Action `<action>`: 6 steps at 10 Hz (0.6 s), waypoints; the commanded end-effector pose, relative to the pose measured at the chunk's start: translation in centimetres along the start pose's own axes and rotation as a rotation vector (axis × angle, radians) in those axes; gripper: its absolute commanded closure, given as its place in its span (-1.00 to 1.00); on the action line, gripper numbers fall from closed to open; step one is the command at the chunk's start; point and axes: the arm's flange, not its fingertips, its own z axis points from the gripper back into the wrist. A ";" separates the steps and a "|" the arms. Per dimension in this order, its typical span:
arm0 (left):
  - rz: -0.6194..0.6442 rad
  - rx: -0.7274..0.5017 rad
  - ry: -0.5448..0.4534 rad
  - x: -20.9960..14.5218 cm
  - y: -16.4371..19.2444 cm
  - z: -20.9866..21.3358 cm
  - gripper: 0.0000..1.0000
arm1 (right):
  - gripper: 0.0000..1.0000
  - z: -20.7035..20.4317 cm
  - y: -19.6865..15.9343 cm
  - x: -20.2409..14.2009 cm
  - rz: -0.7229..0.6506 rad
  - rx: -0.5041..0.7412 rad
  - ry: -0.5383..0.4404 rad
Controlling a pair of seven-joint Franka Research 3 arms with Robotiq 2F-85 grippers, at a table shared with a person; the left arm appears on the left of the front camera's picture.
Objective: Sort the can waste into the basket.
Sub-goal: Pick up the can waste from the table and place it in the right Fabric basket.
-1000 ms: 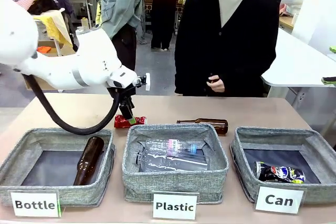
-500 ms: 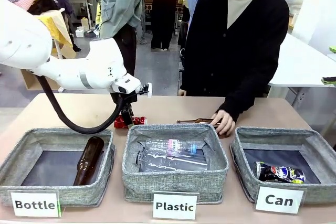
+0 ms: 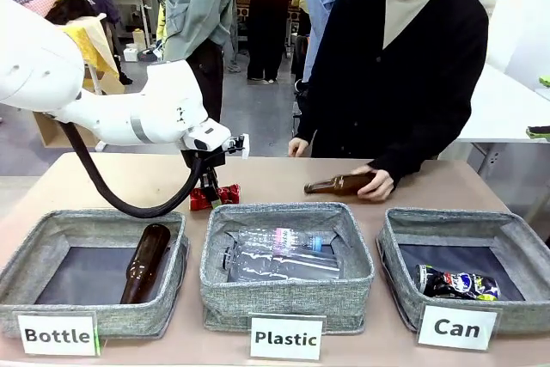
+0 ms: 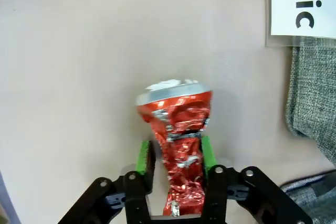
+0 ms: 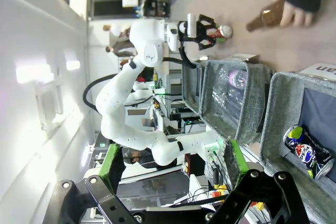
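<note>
Left gripper (image 4: pixel 175 152) just dropped and clamped the crushed red can (image 4: pixel 178 111), so it's ready for the Can basket (image 3: pixel 455 216) at 4 o'clock.

Left bin (image 3: pixel 86 217) with "Bottle" card (image 3: pixel 58 334); middle bin (image 3: pixel 284 295) with "Plastic" card (image 3: pixel 286 338); basket (image 3: pixel 455 217) with "Can" card (image 3: pixel 457 327).

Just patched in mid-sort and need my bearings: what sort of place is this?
Likely a robotics lab or shared workshop: a Bottle bin, a Plastic bin and the Can basket line the table, the left gripper clamps a red can between its fingers, and people stand among worktables behind.
</note>
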 end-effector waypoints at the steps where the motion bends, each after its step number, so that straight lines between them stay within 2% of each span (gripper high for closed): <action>1: 0.006 0.001 -0.004 0.0 -0.1 1.0 0.89 | -1.00 0.2 0.1 -0.2 0.021 -0.009 0.007; 2: 0.006 -0.002 -0.015 -0.1 0.0 1.5 1.00 | -1.00 0.2 0.1 -0.2 0.021 -0.009 0.007; 4: 0.019 -0.002 -0.025 -0.8 -0.1 3.8 1.00 | -1.00 0.2 0.1 -0.2 0.021 -0.009 0.007; 6: 0.020 0.002 -0.082 -2.6 -1.6 9.4 1.00 | -1.00 0.2 0.1 -0.2 0.021 -0.009 0.007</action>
